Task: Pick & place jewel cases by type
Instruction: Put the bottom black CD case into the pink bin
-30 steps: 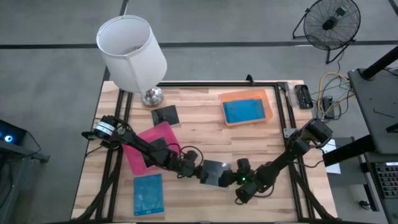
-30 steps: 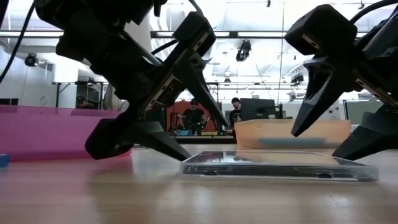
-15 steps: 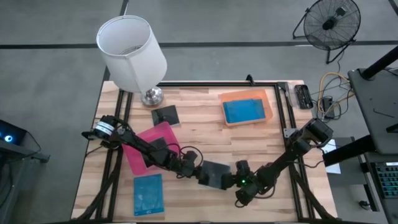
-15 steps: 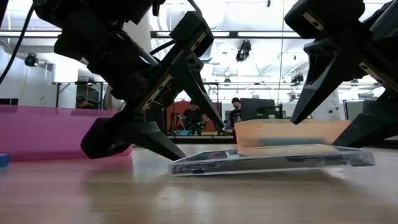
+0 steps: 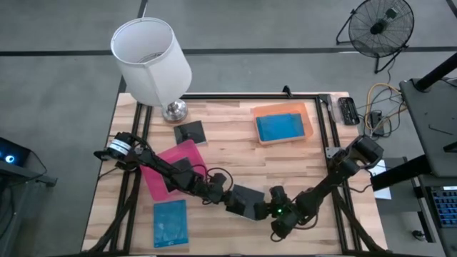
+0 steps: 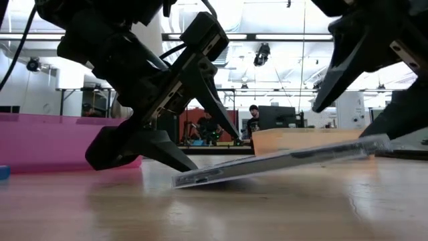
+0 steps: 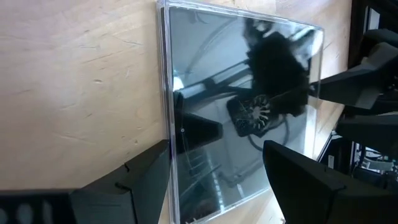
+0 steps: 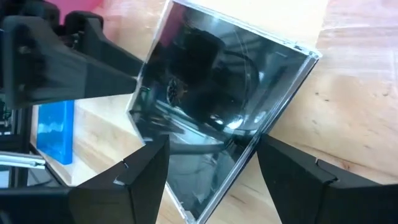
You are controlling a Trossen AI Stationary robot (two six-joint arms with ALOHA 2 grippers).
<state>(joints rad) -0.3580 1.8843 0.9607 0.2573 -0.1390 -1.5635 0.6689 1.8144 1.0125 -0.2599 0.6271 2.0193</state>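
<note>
Front of desk: the dark jewel case point(image 5: 246, 201) is tilting, one edge resting on the desk point(image 5: 235, 153), the other lifted clear.
Right gripper point(image 5: 274, 208): its fingers are propping up the raised corner.
Left gripper point(image 5: 227, 200): its fingers are standing wide, bracing the low edge.
Risk: the case is likely to pivot or slip off the right fingers; the smooth plastic and the left fingers pushing against the edge would cause it.
Count, blue: two showing, one blue case point(image 5: 170, 223) lying front-left, one blue case in the orange tray point(image 5: 307, 114); any stacked beneath cannot be told.
Count, dark: three, with one in the pink tray point(image 5: 153, 178) and one dark case point(image 5: 191, 133) lying by the lamp point(image 5: 151, 57).
Trays: two.
</note>
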